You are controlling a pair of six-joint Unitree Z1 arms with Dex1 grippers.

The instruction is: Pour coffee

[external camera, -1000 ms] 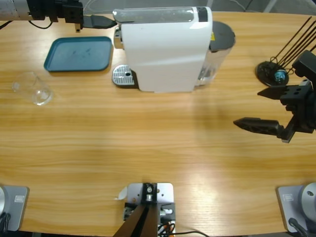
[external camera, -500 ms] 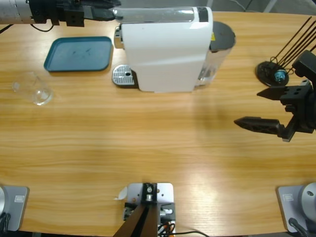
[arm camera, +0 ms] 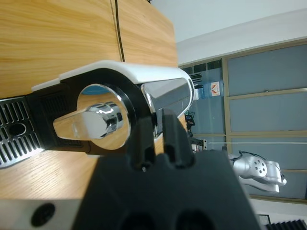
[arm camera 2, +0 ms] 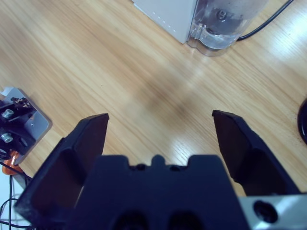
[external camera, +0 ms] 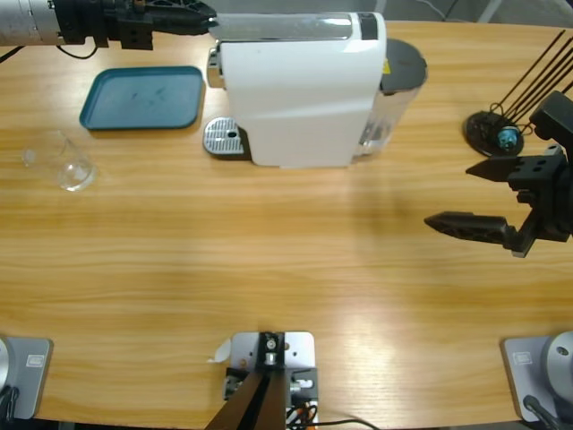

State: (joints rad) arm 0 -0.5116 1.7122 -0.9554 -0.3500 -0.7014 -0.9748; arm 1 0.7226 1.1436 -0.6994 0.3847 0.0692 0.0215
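The white coffee machine (external camera: 304, 98) stands at the table's far middle, its drip grille (external camera: 224, 137) facing left. A clear glass cup (external camera: 67, 166) sits near the left edge, apart from the machine. My left gripper (external camera: 204, 16) reaches in from the upper left, its tip at the machine's top left corner. In the left wrist view the left gripper (arm camera: 156, 120) has its jaws shut, right beside the chrome lever (arm camera: 96, 122). My right gripper (external camera: 448, 195) hovers open over the right side of the table; the right wrist view shows the right gripper (arm camera 2: 160, 117) with nothing between its jaws.
A blue tray (external camera: 143, 97) lies left of the machine. The machine's water tank (external camera: 394, 90) is on its right side, also seen as the water tank (arm camera 2: 223, 24). A black round stand (external camera: 497, 133) with thin rods sits at the far right.
The left gripper has shifted toward the table's far edge and a little right, from beside the machine's front to its top left corner. The right arm has not moved.
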